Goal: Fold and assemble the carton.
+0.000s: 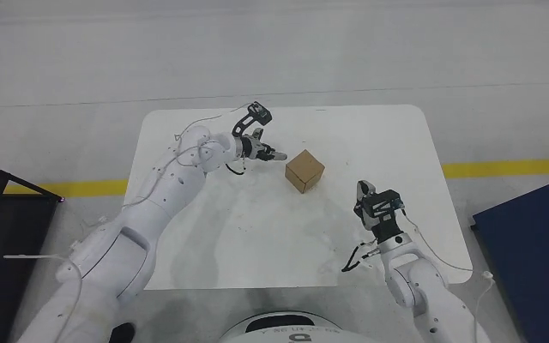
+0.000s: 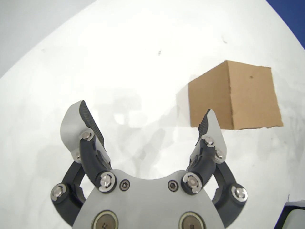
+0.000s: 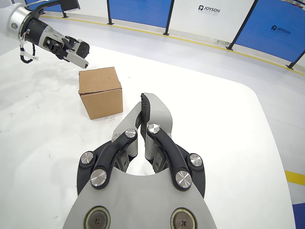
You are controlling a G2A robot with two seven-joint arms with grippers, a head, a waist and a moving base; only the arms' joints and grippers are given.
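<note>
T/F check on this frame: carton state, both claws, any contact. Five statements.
1. The carton stands on the table as a box with its top closed. True.
2. The left claw is shut on the carton. False: it is open and empty, close to the carton but apart from it.
3. The right claw is shut and holds nothing. True.
4. The right claw rests on top of the carton. False: it is off to one side, clear of it.
5. A second carton lies flat on the table. False: there is only one.
</note>
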